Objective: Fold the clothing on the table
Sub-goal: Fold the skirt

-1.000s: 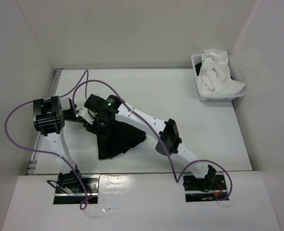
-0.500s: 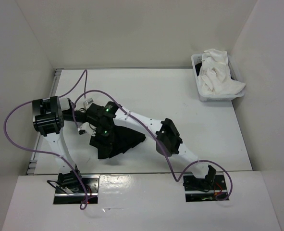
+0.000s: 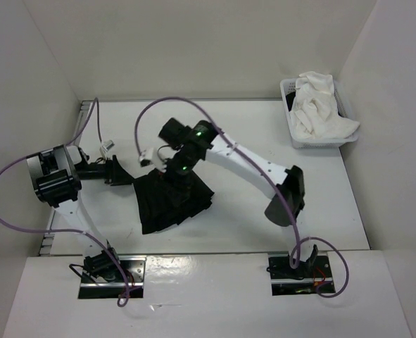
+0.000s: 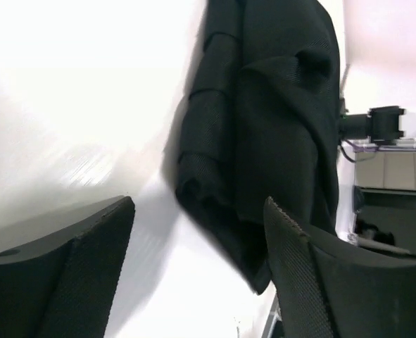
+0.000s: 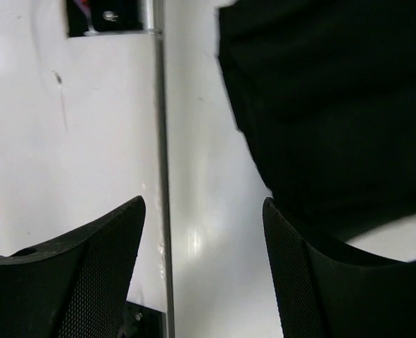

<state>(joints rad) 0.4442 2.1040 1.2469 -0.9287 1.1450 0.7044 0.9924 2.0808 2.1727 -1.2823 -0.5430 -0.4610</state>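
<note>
The clothing (image 3: 174,204), a black pleated skirt, lies bunched in a folded heap on the white table (image 3: 264,127), left of the middle. My left gripper (image 3: 123,174) stands open just left of the heap, with nothing between its fingers. In the left wrist view the skirt (image 4: 264,127) hangs ahead of the gripper (image 4: 200,211), close to the right finger (image 4: 299,260). My right gripper (image 3: 169,169) hovers open over the heap's middle. In the right wrist view the gripper (image 5: 204,204) holds nothing, and the skirt (image 5: 334,105) fills the upper right.
A small white basket (image 3: 319,139) holding a white cloth (image 3: 317,105) stands at the far right corner. White walls close the table in on three sides. A thin metal rail (image 5: 162,141) crosses the right wrist view. Purple cables loop over both arms.
The left gripper has opened, let go of the skirt and pulled back to the left. The right arm has lifted and opened wider. The skirt now lies free.
</note>
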